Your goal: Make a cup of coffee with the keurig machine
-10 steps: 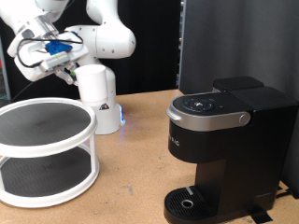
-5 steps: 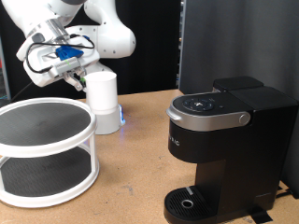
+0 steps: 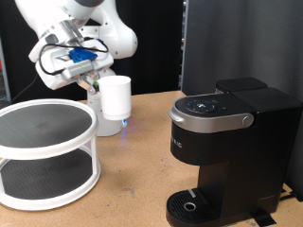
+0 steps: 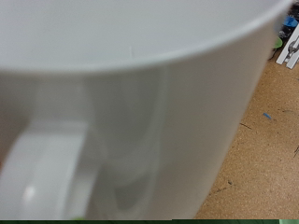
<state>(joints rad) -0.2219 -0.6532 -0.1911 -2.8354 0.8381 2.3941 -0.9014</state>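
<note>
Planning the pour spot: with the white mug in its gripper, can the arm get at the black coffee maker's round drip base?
Probably yes: the gripper carries the white mug, and nothing occupies the drip base.

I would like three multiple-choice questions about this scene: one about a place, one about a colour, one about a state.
1. Where is the cup in the exterior view?
A. on the drip base
B. in the air by the gripper, left of the keurig machine
C. on the two-tier round stand

2. What colour is the cup?
A. white
B. red
C. black

3. How is the lid on top of the keurig machine?
A. raised
B. removed
C. down

Answers: 1 B, the cup hangs above the wooden table next to the gripper. 2 A, both views show a white wall and, in the wrist view, a white handle. 3 C, the lid lies flat over the body.
</note>
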